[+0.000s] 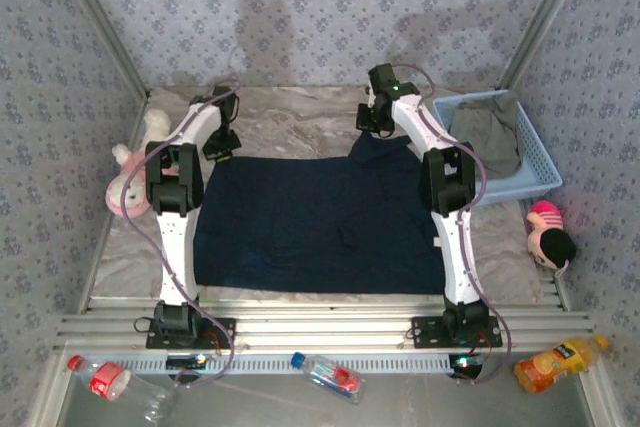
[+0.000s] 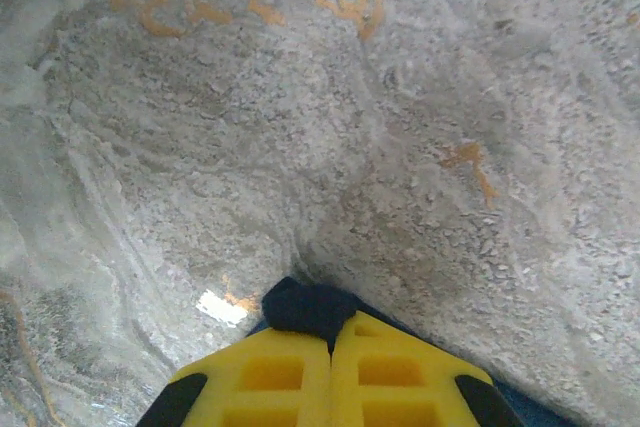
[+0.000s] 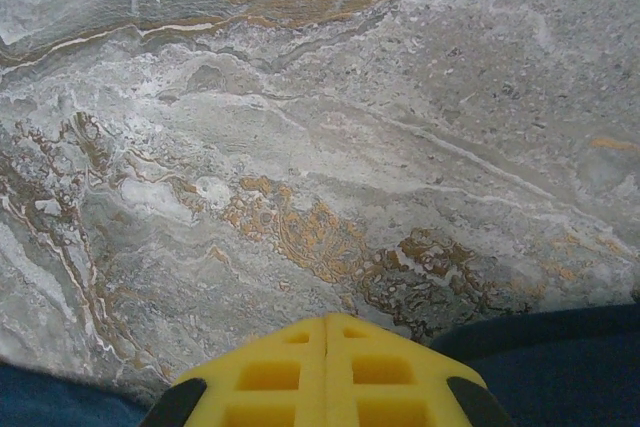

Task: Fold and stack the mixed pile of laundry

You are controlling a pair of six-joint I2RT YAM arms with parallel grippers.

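From above, we see the navy garment (image 1: 320, 222) spread nearly flat on the marbled table (image 1: 300, 117) between the two arms. The olive-grey garment (image 1: 490, 137) lies crumpled in the light blue basket (image 1: 541, 160) at the far right. The left gripper (image 1: 222, 142) sits at the navy garment's far left corner. The right gripper (image 1: 375, 123) is at the far right corner, where the cloth peaks up toward it.

In the left wrist view, the left gripper (image 2: 330, 339) has its yellow fingers clenched together, pinching a small nub of navy garment (image 2: 300, 305) at the tips, over the table (image 2: 400, 147).

In the right wrist view, the right gripper (image 3: 327, 332) is likewise clenched. Navy garment (image 3: 560, 352) shows on either side below it, but we cannot tell whether any cloth is caught.
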